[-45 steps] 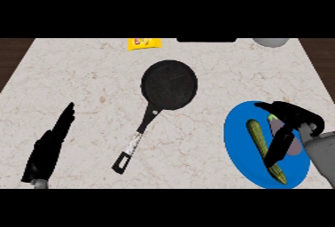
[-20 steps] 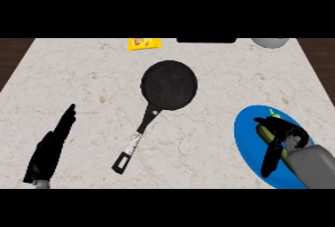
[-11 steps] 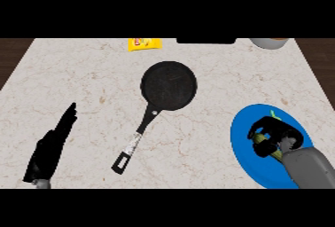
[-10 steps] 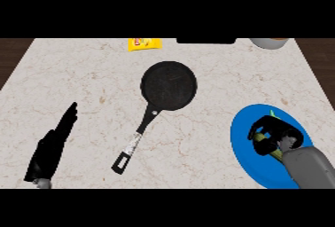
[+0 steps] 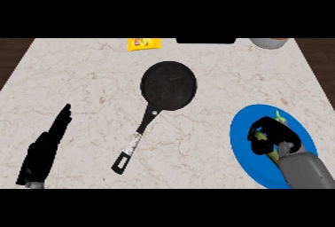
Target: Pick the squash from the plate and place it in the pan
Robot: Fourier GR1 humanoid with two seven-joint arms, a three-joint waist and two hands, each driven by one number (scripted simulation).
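Observation:
A blue plate (image 5: 245, 148) lies at the right of the counter. On it is a green squash (image 5: 264, 145), mostly hidden by my right hand (image 5: 278, 133), whose black fingers curl round it. Only parts of the squash show between and under the fingers. A black pan (image 5: 169, 85) sits at the counter's middle, its handle (image 5: 133, 146) pointing toward the lower left. My left hand (image 5: 46, 148) rests open at the lower left, fingers straight, far from the pan.
A yellow packet (image 5: 143, 44) lies at the counter's back edge. A dark rectangular object (image 5: 205, 41) and a grey bowl (image 5: 269, 43) sit farther right along that edge. Dark wood flooring borders the counter on both sides.
My right hand came down over the squash and its fingers curled round it. The plate has shifted slightly right. The left hand and the pan have stayed still.

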